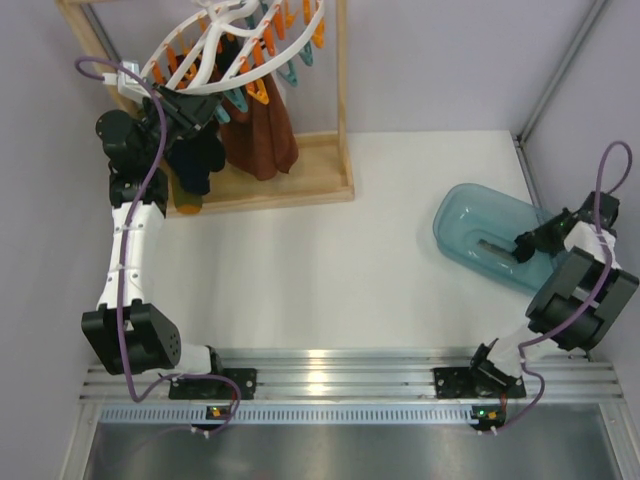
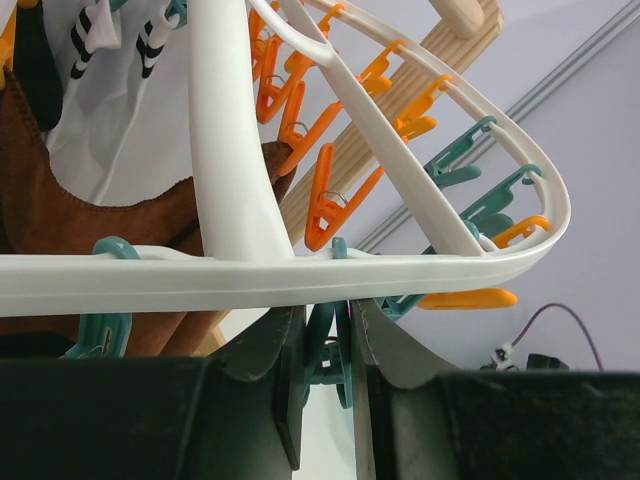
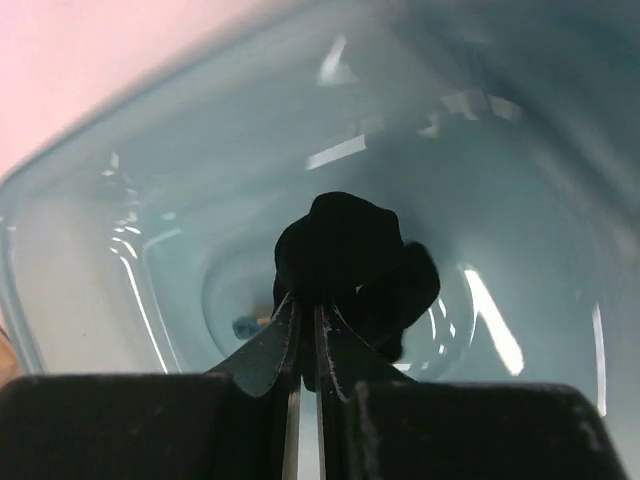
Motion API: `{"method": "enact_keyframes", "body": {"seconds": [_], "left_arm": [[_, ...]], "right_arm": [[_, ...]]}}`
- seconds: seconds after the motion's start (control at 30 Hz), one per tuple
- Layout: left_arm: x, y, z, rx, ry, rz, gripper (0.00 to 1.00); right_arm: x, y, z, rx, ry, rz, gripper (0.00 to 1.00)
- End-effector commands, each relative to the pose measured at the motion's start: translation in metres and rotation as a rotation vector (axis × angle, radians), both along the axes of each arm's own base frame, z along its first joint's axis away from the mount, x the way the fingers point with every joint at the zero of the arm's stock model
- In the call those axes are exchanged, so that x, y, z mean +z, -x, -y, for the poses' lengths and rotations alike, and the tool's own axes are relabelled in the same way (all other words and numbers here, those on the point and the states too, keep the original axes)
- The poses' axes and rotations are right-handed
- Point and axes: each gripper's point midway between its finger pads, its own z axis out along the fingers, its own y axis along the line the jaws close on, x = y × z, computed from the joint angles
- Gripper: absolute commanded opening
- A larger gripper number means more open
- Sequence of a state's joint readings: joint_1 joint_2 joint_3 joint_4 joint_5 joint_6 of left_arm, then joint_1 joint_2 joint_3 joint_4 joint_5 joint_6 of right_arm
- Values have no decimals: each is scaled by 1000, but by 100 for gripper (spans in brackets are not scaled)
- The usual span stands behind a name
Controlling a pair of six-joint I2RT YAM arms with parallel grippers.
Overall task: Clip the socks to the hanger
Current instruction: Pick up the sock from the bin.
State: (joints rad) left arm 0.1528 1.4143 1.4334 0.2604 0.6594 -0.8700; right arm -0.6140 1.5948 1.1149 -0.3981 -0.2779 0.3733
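Note:
The round white hanger (image 1: 240,45) hangs from the wooden frame at the back left, ringed with orange and teal clips. In the left wrist view its rim (image 2: 250,275) crosses just above my left gripper (image 2: 330,325), which is shut on a teal clip (image 2: 322,348) below that rim. A black sock (image 1: 195,160) hangs under that gripper (image 1: 205,112) in the top view. At the right, my right gripper (image 3: 310,305) is shut on another bunched black sock (image 3: 345,250) inside the blue tub (image 3: 150,200). In the top view that gripper (image 1: 520,248) reaches into the tub (image 1: 470,215).
Rust-brown cloths (image 1: 260,140) hang from the hanger beside the black sock, over the wooden frame's base (image 1: 300,185). A white cloth with black stripes (image 2: 120,120) also hangs there. Orange clips (image 2: 330,210) crowd the rim. Grey walls stand close on both sides.

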Motion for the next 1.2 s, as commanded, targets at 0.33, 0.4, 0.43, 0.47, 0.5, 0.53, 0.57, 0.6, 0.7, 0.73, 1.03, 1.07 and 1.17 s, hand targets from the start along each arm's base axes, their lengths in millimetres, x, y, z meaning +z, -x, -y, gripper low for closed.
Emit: {"method": "enact_keyframes", "body": {"seconds": [0.33,0.4,0.43,0.47,0.5,0.53,0.57,0.6,0.7,0.73,1.03,1.07,1.17], "left_arm": [[2,-7,-15,67,45,-3,0],[2,-8,-14,62,47,-6,0],[1,-9,-15,63,48,-8,0],[2,-8,-14,62,47,-6,0],[1,-8,-14,62,48,-8,0],[1,-9,-14,63,48,-7,0],[0,-10,-14,63,50,-11,0],[0,-10,-15,65,52,-12,0],[0,-11,-14,66,52,-17,0],[1,-11,-15,68,49,-14,0],[0,-11,-15,71,43,-16,0],[-1,-12,-15,72,42,-18,0],[0,-11,-15,73,36,-12,0]], "right_arm": [[-9,3,-75,-246,-554,75,2],[3,-14,-76,-208,-557,108,0],[7,-19,-82,-183,-560,109,0],[8,-25,-83,-167,-560,113,0],[18,-32,-87,-139,-575,139,0],[22,-37,-92,-120,-587,152,0],[26,-44,-91,-111,-589,181,0],[27,-46,-91,-128,-617,186,0],[12,-47,-83,-123,-572,157,19],[9,-45,-77,-127,-549,147,19],[46,-54,-34,40,-171,230,60],[58,-55,-32,164,-35,255,59],[96,-64,-59,590,236,355,65]]}}
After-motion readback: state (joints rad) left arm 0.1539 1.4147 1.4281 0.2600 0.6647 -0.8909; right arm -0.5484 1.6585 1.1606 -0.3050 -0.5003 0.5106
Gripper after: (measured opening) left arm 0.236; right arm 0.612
